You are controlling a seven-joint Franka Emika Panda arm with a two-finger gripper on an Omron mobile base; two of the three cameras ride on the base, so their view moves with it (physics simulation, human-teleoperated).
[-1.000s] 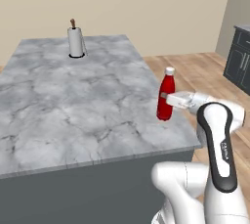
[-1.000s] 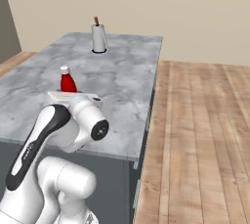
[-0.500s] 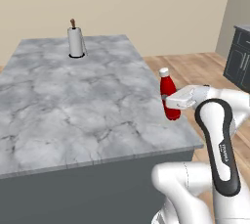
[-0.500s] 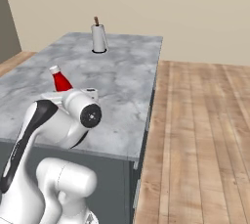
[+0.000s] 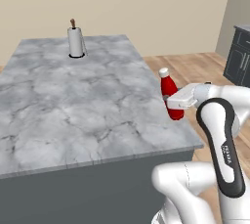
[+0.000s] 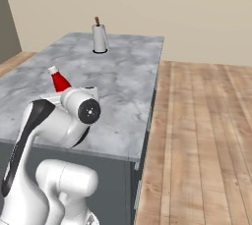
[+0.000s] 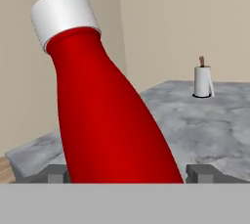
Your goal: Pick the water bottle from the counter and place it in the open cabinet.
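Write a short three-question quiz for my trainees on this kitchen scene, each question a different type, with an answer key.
1. True or false: the bottle stands free on the counter, untouched.
2. Multiple choice: what stands at the far end of the counter? A) a kettle B) a paper-towel roll C) a bowl
3. Fill in: the bottle's cap is coloured ____.

Key:
1. False. The gripper is shut on the bottle, which is held tilted over the counter.
2. B
3. white
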